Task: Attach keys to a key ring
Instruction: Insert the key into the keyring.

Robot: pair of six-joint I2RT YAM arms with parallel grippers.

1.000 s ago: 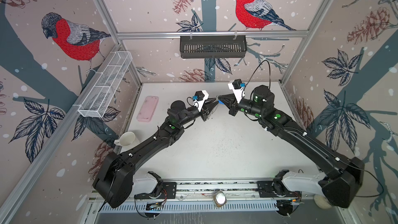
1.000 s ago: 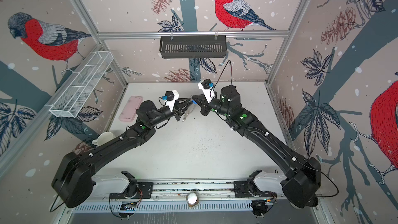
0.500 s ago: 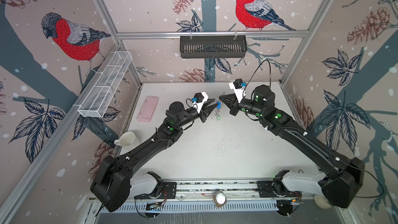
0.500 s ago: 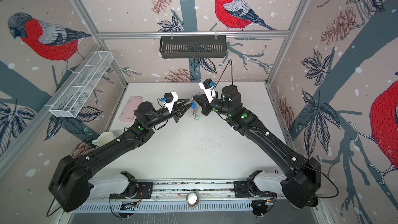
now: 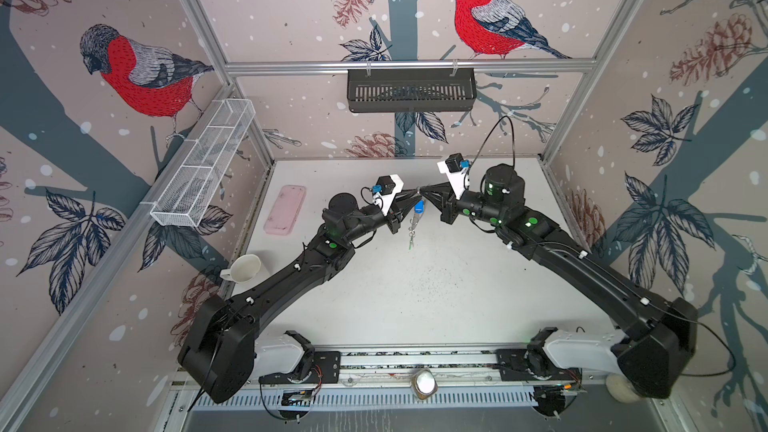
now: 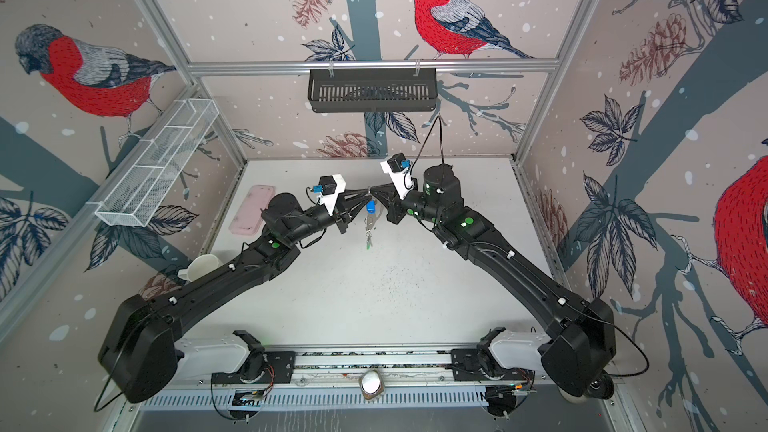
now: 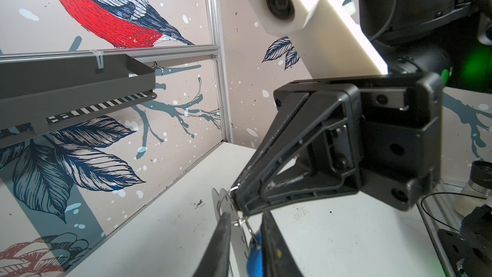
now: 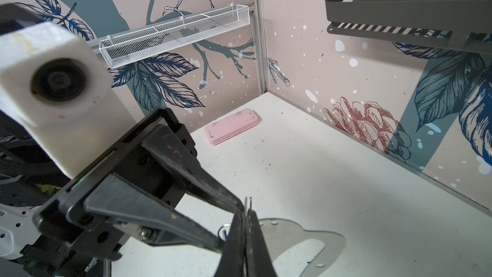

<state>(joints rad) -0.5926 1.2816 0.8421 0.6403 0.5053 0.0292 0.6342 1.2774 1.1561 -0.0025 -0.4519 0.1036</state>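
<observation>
My two grippers meet in mid-air over the back of the table. My right gripper [image 8: 246, 215] is shut on the edge of the key ring [image 8: 287, 229], a thin grey plate with an oval cutout and small wire rings. My left gripper [image 7: 246, 215] faces it. Its fingers stand slightly apart, with the plate's edge [image 7: 238, 238] and a blue tag [image 7: 254, 259] between them; whether they pinch anything is unclear. In both top views the keys hang straight down from the meeting point: the blue tag [image 5: 419, 206], a silver key [image 5: 413, 222] and a green tag [image 5: 410, 243].
A pink oblong case [image 5: 286, 209] lies at the back left of the table. A white cup [image 5: 243, 268] stands by the left arm. A black basket [image 5: 411, 89] hangs on the back wall, a white wire basket [image 5: 203, 168] on the left wall.
The keys, tucked at the left gripper's tip a second ago, have dropped and now dangle below the meeting point. The left fingers opened a little, then narrowed again. The right arm holds still.
</observation>
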